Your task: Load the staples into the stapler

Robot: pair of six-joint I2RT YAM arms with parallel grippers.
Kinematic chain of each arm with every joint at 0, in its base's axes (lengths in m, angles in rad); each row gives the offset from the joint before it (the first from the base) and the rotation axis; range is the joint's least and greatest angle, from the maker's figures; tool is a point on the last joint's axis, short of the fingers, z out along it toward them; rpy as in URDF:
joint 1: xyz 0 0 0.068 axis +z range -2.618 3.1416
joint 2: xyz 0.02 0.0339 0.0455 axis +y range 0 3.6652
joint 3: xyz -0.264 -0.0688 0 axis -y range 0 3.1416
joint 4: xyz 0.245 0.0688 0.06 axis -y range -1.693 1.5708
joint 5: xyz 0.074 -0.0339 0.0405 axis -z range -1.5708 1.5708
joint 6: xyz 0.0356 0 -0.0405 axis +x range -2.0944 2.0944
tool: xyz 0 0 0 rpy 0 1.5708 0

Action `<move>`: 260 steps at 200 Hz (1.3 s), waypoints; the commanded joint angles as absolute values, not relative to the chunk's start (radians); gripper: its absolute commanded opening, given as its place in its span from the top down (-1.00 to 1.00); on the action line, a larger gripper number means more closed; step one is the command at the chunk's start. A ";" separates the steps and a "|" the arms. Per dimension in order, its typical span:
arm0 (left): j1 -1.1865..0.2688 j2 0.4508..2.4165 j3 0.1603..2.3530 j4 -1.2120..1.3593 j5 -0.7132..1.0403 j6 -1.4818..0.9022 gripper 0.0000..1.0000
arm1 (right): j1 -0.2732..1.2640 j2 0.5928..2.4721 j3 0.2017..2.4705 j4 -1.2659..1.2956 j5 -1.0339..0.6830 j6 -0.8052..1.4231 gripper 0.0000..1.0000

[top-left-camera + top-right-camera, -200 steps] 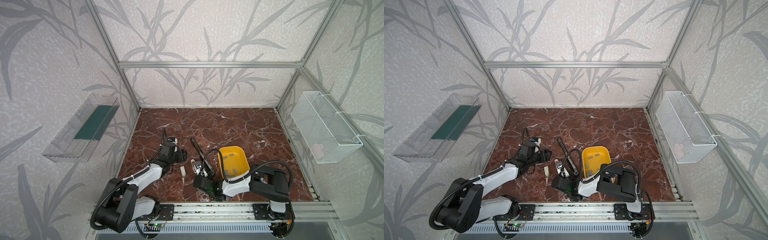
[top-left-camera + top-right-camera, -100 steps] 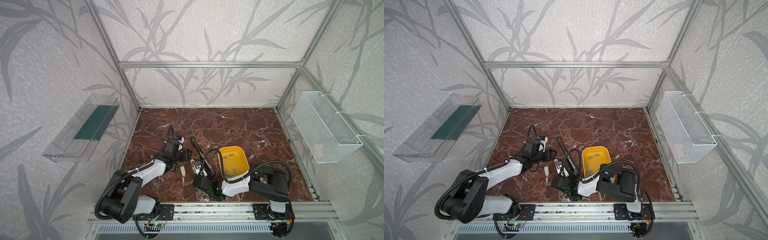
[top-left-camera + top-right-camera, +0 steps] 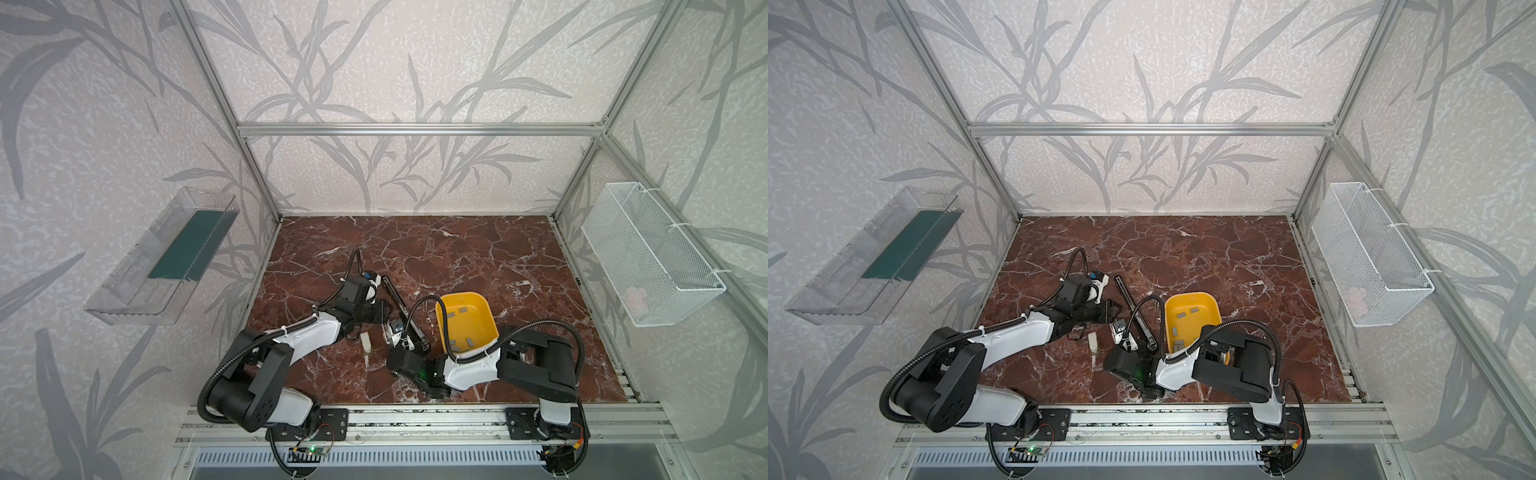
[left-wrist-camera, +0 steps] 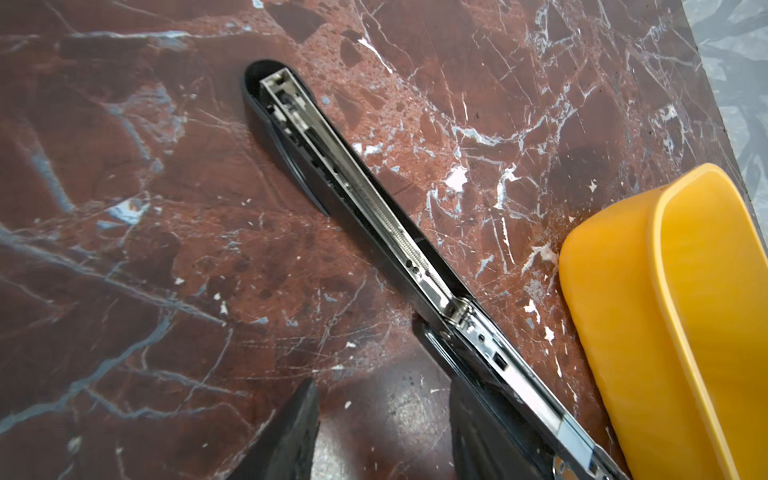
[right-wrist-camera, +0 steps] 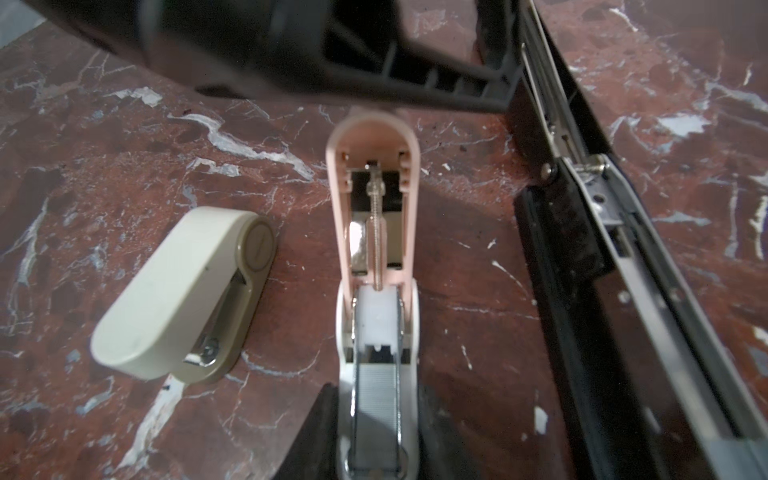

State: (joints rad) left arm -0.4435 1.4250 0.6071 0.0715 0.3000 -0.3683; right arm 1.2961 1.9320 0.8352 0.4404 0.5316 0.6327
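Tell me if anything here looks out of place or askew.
The small beige plastic stapler lies on its side on the red marble tabletop, beside the open pink plastic stapler. Nothing looks spilled or damaged.

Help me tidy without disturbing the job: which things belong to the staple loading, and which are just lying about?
Job: pink stapler in right gripper, open black stapler, staples, yellow bin.
Lying about: closed beige stapler, wire basket, clear wall tray.
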 commanded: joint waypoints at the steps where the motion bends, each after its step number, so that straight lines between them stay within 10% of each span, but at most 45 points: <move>1: -0.464 1.424 0.625 0.007 0.306 -0.341 -0.03 | 1.287 1.970 0.827 0.407 0.487 0.643 0.51; 260: -0.523 1.262 0.532 0.015 0.468 -0.453 0.24 | 1.288 1.966 0.832 0.442 0.497 0.644 0.49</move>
